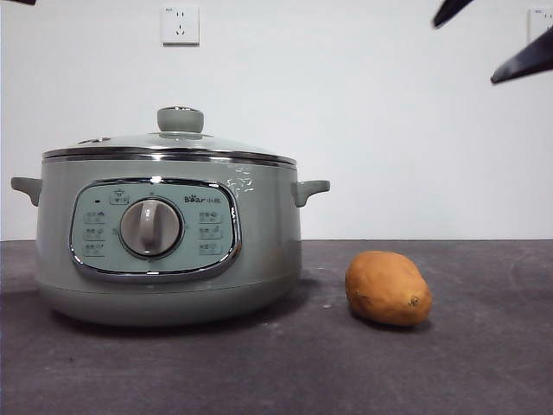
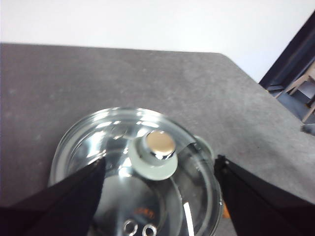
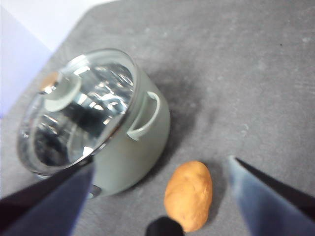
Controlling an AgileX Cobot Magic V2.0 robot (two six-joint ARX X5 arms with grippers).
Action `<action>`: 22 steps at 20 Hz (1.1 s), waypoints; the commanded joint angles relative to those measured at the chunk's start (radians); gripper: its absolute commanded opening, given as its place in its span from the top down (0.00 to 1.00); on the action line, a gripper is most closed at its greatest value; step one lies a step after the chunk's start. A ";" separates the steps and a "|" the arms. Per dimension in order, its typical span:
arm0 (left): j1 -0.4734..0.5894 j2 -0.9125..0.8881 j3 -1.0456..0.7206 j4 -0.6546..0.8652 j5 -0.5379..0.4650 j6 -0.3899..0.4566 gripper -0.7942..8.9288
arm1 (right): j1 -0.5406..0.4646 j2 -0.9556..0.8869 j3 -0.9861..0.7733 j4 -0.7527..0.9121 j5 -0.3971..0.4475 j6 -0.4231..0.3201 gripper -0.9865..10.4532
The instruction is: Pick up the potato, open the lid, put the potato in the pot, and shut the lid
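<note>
Your right gripper [image 3: 162, 206] hangs spread above the potato [image 3: 189, 195] beside the pot [image 1: 168, 242] — ready to grasp — while the left gripper [image 2: 160, 196], also spread, waits over the lid [image 2: 118, 142].

"bear" logo on pot [image 1: 259, 242] control panel [image 1: 154, 230].

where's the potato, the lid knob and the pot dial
potato [image 1: 388, 288]: front view, middle of its skin
lid knob [image 1: 180, 119]: front view, side of the green knob
pot dial [image 1: 151, 227]: front view, centre of the dial
</note>
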 commanded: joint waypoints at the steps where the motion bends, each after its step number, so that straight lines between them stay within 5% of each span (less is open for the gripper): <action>1: -0.028 0.005 0.025 0.011 -0.003 0.012 0.53 | 0.107 0.045 0.018 -0.005 0.130 0.034 0.42; 4: -0.066 0.006 0.038 0.014 -0.052 0.013 0.53 | 0.249 0.158 0.066 -0.044 0.306 0.051 0.42; 8: -0.098 0.008 0.038 0.000 -0.077 0.016 0.53 | 0.349 0.348 0.115 -0.053 0.435 0.066 0.42; 16: -0.105 0.008 0.038 -0.050 -0.105 0.040 0.53 | 0.364 0.642 0.121 -0.039 0.446 0.095 0.43; 19: -0.105 0.008 0.038 -0.065 -0.130 0.042 0.53 | 0.364 0.703 0.121 -0.029 0.446 0.100 0.56; 22: -0.105 0.008 0.038 -0.075 -0.129 0.042 0.53 | 0.364 0.715 0.121 -0.026 0.467 0.113 0.81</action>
